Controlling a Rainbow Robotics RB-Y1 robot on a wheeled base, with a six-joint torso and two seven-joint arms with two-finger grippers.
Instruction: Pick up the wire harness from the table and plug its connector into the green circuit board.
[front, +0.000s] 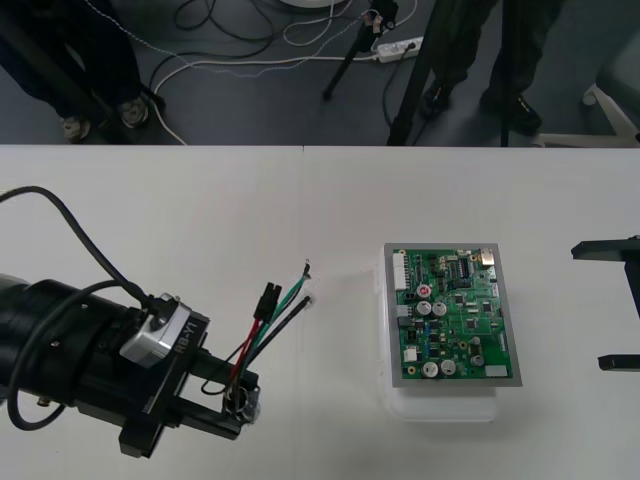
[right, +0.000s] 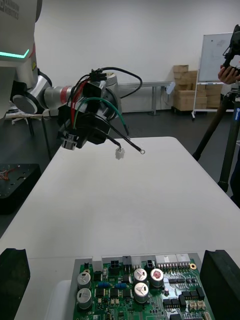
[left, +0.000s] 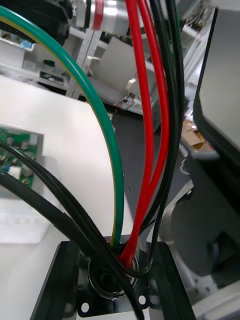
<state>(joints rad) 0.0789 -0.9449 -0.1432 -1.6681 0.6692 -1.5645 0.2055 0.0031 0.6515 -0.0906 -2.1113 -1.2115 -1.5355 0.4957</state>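
"Front view, biggest first. What have you got?"

"I see the pale table (front: 150, 200), with my left arm (front: 70, 345) reaching in over its near left corner. The green circuit board (front: 452, 315) sits on its white base (front: 440, 405), right of the middle."

"And the claws?"

"My right claw (front: 588, 306) waits at the right edge beside the board. In the right wrist view its fingers (right: 12, 285) stand wide apart, with nothing between them. My left claw (front: 235, 400) is clamped on the wire harness (front: 262, 335). The left wrist view shows its fingers (left: 60, 285) either side of the round metal socket (left: 111, 280)."

"Where's the rest of the harness?"

"The red, green and black wires fan out from that claw towards the board, held up off the table. The small white plug (front: 268, 298) hangs free at their far end, well apart from the board."
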